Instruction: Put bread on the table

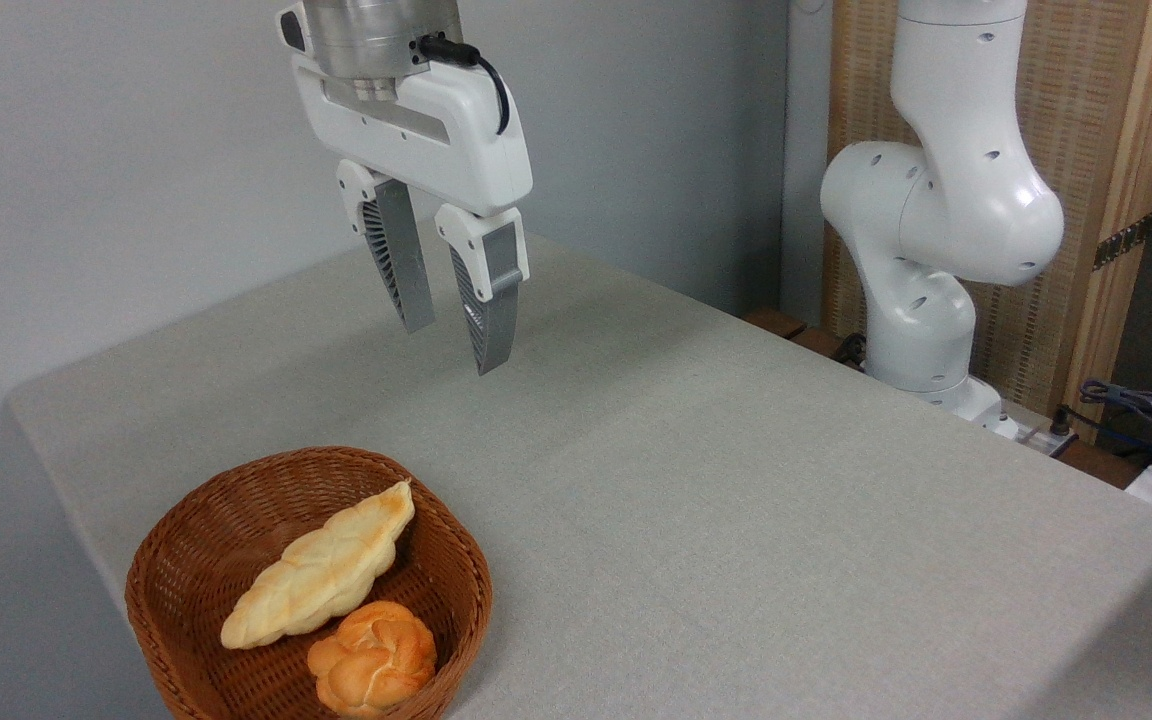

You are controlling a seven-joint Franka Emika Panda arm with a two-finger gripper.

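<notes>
Camera view: basket (186, 560) holds bread (321, 567) and roll (373, 658); gripper (453, 347) hangs above, fingers apart, empty.

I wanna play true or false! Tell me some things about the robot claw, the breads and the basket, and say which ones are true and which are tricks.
1. The long pale-yellow braided loaf lies inside the brown woven wicker basket. True.
2. The robot's two-finger gripper is holding the loaf. False: it hangs open and empty in the air, above the grey-beige cloth table.
3. The small round orange-golden knotted roll sits on the bare table. False: it is in the basket, beside the loaf.
4. The basket stands near the table's front left corner. True.
5. There are three breads in the basket. False: only two, the loaf and the roll.
</notes>
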